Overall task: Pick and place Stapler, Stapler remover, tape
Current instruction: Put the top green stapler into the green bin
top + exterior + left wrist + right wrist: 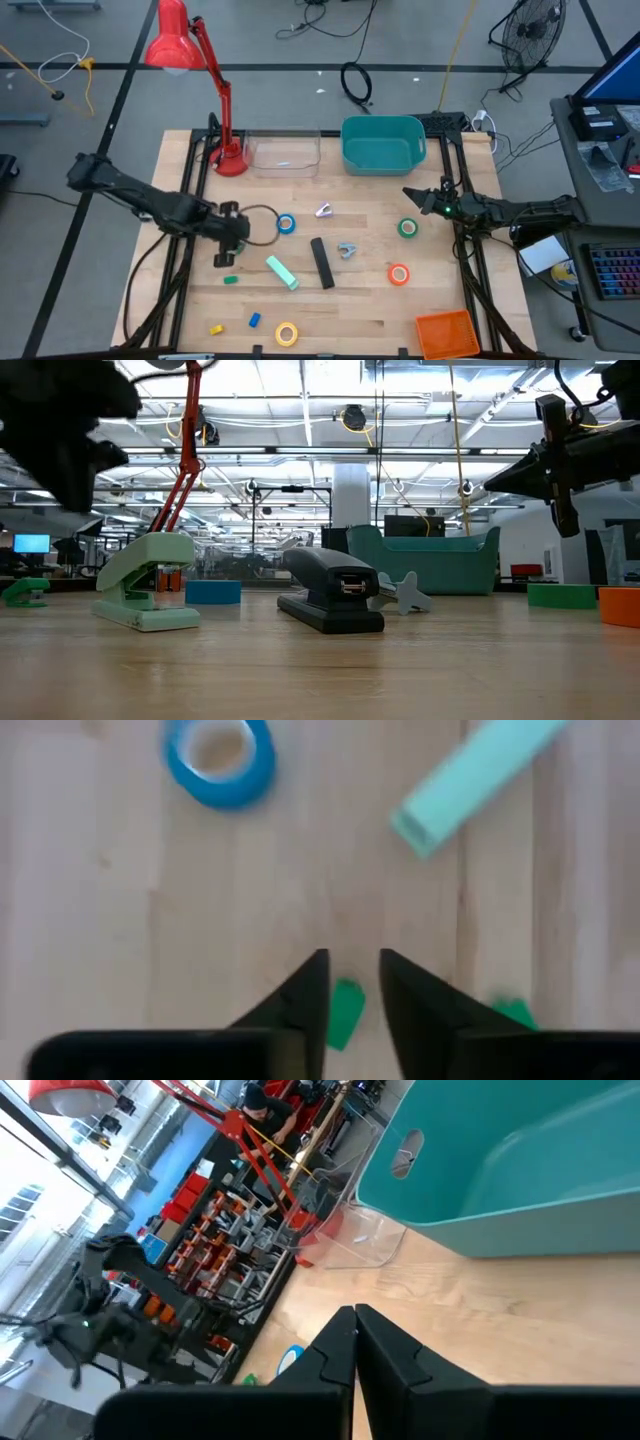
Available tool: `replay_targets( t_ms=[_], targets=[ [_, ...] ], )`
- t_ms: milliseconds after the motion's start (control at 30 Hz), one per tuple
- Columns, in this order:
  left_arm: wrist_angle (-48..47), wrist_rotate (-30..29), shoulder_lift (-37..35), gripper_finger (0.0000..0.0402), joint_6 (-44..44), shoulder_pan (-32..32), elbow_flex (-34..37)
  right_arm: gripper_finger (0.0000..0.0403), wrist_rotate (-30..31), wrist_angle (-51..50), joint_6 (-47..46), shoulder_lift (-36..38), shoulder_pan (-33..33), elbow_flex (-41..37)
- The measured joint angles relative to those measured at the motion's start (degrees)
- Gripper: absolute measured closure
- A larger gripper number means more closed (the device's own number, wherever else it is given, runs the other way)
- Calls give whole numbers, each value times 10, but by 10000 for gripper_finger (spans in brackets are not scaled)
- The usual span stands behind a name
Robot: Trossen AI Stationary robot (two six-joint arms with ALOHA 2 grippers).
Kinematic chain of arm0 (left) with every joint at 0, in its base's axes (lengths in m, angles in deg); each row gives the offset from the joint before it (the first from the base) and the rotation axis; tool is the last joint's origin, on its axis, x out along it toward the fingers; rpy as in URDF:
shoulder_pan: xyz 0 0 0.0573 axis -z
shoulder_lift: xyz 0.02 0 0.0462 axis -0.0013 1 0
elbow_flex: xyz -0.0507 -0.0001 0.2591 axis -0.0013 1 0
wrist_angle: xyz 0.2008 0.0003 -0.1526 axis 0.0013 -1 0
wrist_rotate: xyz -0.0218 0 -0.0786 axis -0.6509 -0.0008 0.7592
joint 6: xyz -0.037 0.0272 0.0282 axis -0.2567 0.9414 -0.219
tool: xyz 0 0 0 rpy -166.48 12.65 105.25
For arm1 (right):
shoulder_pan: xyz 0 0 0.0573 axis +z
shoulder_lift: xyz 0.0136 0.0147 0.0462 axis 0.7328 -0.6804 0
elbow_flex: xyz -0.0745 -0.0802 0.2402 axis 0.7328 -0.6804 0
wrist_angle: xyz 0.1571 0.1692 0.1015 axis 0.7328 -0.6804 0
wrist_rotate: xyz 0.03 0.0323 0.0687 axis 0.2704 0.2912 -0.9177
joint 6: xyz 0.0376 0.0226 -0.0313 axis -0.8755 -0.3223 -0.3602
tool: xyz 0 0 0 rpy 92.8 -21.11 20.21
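Observation:
The black stapler lies flat mid-table, with a mint-green stapler to its left. A grey stapler remover sits just right of the black stapler. The tape rolls lie flat and apart: blue, green, orange and yellow. My left gripper hovers open, a narrow gap between its fingers, over a small green stapler left of the mint stapler. My right gripper is shut in the air near the teal bin.
A teal bin and a clear container stand at the far edge beside a red desk lamp. An orange basket sits at the near right corner. Small yellow and blue blocks and a silver-pink tool also lie about.

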Motion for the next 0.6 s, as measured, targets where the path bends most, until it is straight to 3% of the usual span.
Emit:
replay_targets(
  t_ms=[267, 600],
  targets=[
    [-14, 39, 107, 173, 35, 21, 0, 399, 0, 2, -1, 0, 0, 0],
    [-44, 16, 123, 136, 27, 57, 20, 399, 0, -1, 1, -1, 0, 0]
  ],
)
